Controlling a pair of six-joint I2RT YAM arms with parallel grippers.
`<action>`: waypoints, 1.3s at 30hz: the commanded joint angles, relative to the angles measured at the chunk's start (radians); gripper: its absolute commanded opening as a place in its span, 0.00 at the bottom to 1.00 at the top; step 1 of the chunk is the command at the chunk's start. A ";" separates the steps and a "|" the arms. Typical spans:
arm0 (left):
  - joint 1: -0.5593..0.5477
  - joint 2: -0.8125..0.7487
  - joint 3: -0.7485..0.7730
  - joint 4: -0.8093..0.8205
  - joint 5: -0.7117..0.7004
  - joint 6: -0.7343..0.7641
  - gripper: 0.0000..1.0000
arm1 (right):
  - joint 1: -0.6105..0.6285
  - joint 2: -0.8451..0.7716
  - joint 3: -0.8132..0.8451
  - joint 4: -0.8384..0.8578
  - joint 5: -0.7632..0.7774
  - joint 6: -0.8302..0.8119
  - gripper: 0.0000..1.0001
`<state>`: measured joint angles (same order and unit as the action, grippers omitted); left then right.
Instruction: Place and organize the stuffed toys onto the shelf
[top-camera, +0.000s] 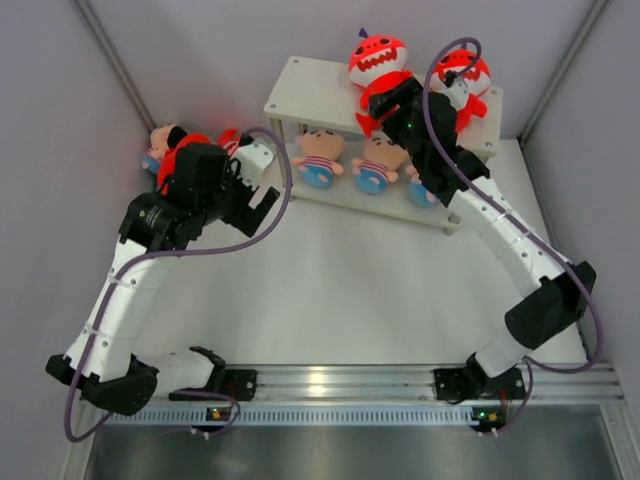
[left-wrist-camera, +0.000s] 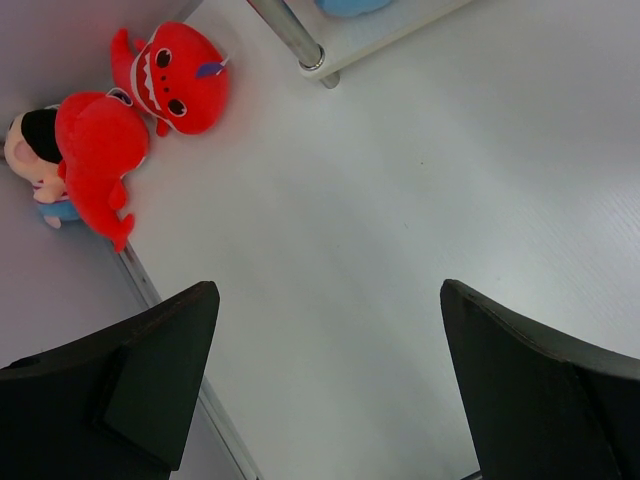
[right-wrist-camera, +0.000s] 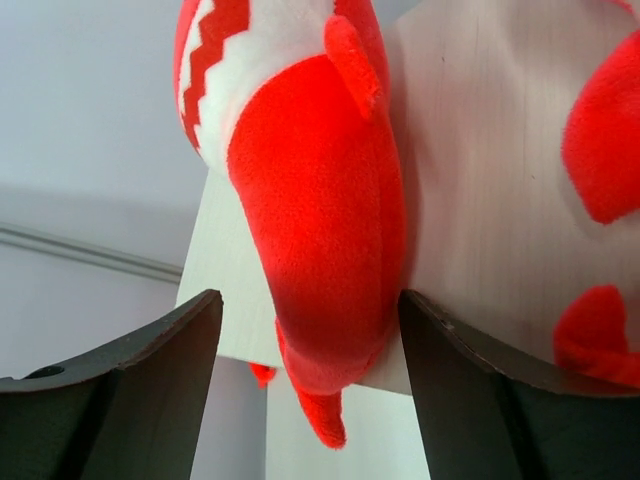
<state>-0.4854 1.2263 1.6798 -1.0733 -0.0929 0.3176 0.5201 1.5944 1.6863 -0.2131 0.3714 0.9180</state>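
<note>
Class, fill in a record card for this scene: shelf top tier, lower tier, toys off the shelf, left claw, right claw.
shelf top tier: left shark and right shark, both red
lower tier: first doll, second doll; a possible third mostly hidden by the right arm
off the shelf: facing shark, turned-away shark and wall doll, on the table by the left wall
left claw: open, empty, over bare table
right claw: open, fingers either side of the left shark
</note>
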 joint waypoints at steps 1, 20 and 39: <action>-0.001 -0.017 0.000 0.046 0.015 0.008 0.98 | -0.008 -0.083 -0.025 0.066 -0.012 0.002 0.72; 0.149 0.110 -0.126 0.288 0.047 0.009 0.95 | 0.055 -0.355 -0.137 0.181 -0.176 -0.168 0.82; 0.407 1.045 0.396 0.691 -0.059 0.132 0.98 | 0.060 -0.662 -0.422 0.303 -0.325 -0.679 0.86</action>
<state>-0.0895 2.1456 1.9053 -0.4686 -0.1074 0.4114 0.5678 0.9344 1.2934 0.0372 0.0574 0.3580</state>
